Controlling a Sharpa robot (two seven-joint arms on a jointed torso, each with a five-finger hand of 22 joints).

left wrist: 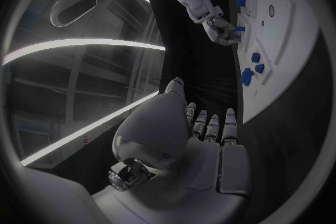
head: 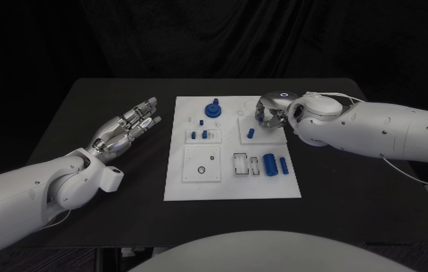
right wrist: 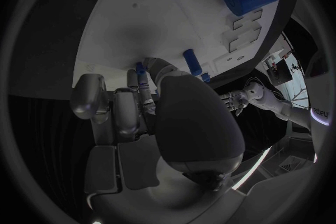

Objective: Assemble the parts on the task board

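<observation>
Nearest the head camera, a black bench (head: pixel 107 216) spreads out under both white arms, with a black curtain (head: pixel 214 25) hanging behind its far edge. Centred on that surface lies the white task board (head: pixel 227 188), a flat plate carrying small raised panels and slots.

Blue parts sit on the board: a knobbed piece (head: pixel 212 109) stands upright near the far edge, small pegs (head: pixel 205 135) sit in a panel just nearer, and two cylinders (head: pixel 270 165) lie side by side in the near right area, beside an open rectangular frame.

Above the bench to the left of the board, the left robot hand (head: pixel 127 128) is stretched out flat — fingers straight and slightly apart, pointing away from the robot, holding nothing and clear of the board's edge.

Over the board's far right corner, the right robot hand (head: pixel 272 114) reaches down — its fingers curl onto a raised panel there. In the right wrist view its fingertips (right wrist: pixel 143 75) close round a small blue peg (right wrist: pixel 141 69) against the white surface, with another blue peg (right wrist: pixel 192 60) just beside.
</observation>
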